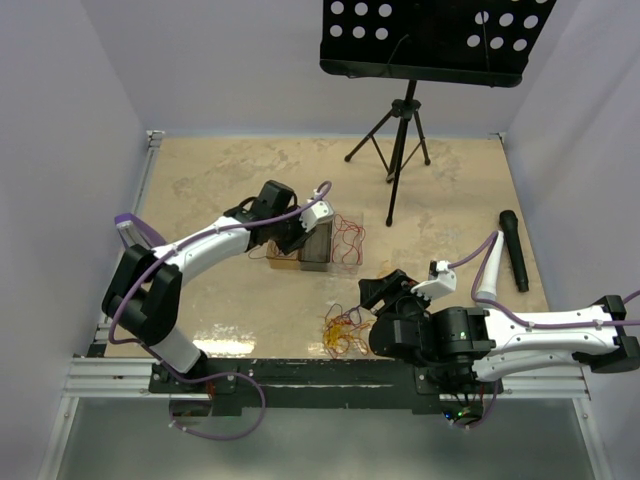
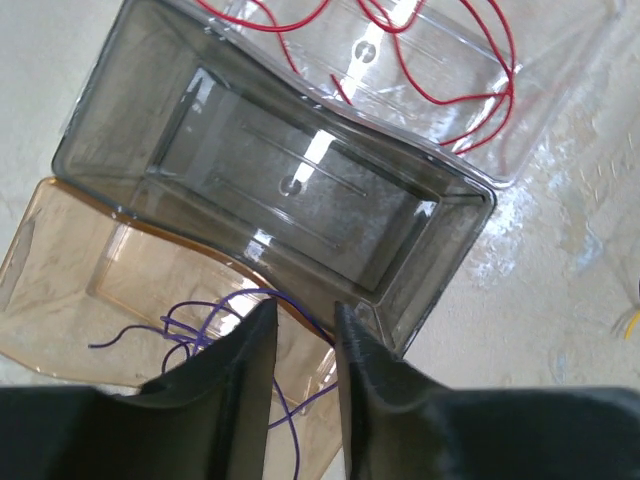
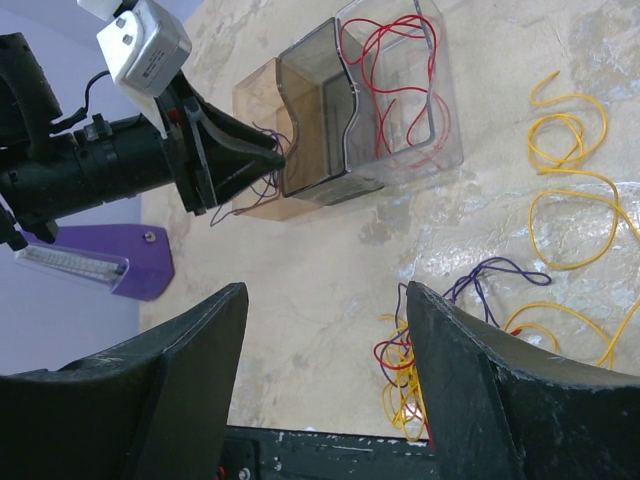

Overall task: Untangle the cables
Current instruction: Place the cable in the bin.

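Observation:
A tangle of thin yellow, red and purple cables (image 1: 343,330) lies near the table's front edge; in the right wrist view the tangle (image 3: 405,385) sits by my right finger, with loose yellow loops (image 3: 575,200) and a purple wire (image 3: 490,270) beyond. My right gripper (image 3: 325,300) hovers open and empty just right of it. Three bins stand side by side: amber (image 2: 60,270), grey (image 2: 120,100) and clear (image 2: 560,80). Red wire (image 2: 480,110) lies in the clear bin and purple wire (image 2: 200,325) in the amber one. My left gripper (image 2: 303,320) hangs over the amber bin's corner, its jaws slightly apart.
A black microphone (image 1: 515,250) lies at the right. A tripod music stand (image 1: 400,150) rises at the back. A purple block (image 1: 130,225) sits at the left edge. White walls close in the table.

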Controlling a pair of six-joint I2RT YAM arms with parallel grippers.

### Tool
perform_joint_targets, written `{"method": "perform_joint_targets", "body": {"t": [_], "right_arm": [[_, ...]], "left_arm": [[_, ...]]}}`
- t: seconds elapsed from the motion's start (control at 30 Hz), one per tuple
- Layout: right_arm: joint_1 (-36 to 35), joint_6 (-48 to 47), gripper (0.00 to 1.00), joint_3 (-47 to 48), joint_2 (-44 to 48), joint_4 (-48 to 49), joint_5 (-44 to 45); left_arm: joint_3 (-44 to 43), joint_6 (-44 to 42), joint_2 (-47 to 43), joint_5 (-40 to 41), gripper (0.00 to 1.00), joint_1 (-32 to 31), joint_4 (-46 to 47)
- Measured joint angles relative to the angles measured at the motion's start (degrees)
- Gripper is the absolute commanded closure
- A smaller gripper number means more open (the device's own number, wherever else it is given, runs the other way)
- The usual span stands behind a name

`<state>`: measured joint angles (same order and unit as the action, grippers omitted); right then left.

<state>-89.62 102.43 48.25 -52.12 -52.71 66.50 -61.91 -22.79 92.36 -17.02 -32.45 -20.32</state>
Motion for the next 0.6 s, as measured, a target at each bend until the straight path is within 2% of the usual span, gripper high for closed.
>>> {"method": "perform_joint_targets", "body": {"t": [0.03,0.17,0.6], "right_arm": [[0.0,0.0,0.31,0.0,0.0,0.0,0.0],[0.0,0.0,0.31,0.0,0.0,0.0,0.0],[0.0,0.0,0.31,-0.4,0.0,0.0,0.0]], "left_arm": [[0.0,0.0,0.0,0.7,0.84,0.0,0.2],[0.1,-0.2,0.0,1.7,0.90,0.0,0.6],[0.8,-0.1,0.0,6.6,0.96,1.1,1.9]]}}
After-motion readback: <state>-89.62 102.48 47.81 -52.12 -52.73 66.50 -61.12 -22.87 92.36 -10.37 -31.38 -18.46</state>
